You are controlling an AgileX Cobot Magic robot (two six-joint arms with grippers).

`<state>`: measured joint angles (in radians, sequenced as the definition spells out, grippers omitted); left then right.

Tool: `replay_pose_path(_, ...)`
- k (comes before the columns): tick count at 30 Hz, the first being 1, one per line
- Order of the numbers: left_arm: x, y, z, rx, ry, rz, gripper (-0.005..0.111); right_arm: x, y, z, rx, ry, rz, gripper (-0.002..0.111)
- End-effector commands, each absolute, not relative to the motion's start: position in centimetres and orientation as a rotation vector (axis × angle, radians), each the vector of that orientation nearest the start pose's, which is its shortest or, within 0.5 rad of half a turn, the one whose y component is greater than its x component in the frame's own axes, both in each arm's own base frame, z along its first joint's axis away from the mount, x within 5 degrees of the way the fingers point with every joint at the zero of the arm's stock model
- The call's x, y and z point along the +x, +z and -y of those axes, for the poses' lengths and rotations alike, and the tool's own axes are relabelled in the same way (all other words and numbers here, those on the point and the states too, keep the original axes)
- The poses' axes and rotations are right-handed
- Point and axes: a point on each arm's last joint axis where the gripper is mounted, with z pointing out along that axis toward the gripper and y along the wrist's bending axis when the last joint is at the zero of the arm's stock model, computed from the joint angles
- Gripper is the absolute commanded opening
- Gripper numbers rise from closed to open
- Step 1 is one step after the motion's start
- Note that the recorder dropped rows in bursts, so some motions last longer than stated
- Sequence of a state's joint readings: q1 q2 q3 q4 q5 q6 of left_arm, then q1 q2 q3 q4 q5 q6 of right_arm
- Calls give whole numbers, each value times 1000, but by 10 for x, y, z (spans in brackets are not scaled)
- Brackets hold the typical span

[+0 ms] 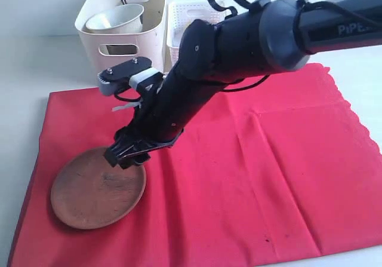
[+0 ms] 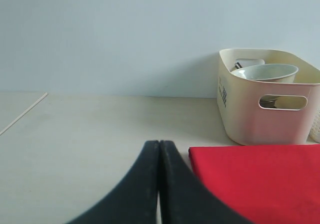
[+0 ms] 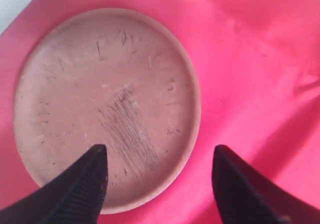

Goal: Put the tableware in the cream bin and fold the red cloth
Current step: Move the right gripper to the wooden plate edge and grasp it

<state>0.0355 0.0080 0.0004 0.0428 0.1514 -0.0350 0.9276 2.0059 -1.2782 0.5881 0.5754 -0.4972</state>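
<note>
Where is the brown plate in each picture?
Exterior: plate at lower left, on the red cloth.
Left wrist: not in it.
Right wrist: fills most of the picture, under the open right gripper.
Shared landmark: the red cloth, in all three.

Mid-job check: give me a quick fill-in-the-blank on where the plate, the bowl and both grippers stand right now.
1. The wooden plate lies on the ____ cloth.
2. The bowl sits ____ the cream bin.
3. The right gripper hangs over the plate's rim with its jaws ____.
4. The left gripper holds nothing and its jaws are ____.
Missing words: red; inside; open; shut.
</note>
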Motion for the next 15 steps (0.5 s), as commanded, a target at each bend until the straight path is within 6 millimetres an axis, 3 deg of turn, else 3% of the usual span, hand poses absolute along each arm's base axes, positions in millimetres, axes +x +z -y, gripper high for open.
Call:
replay_pose_path(1, 57, 199, -3, -34, 36, -1636, 0, 222, 128, -344, -1281, 670, -2542, 59)
replay_pose_path(6, 57, 199, -3, -34, 36, -1636, 0, 221, 113, -348, -1274, 725, -2555, 54)
replay_pose_path(15, 57, 199, -3, -34, 36, -1636, 0, 218, 117, -355, -1306, 846, -2473, 23)
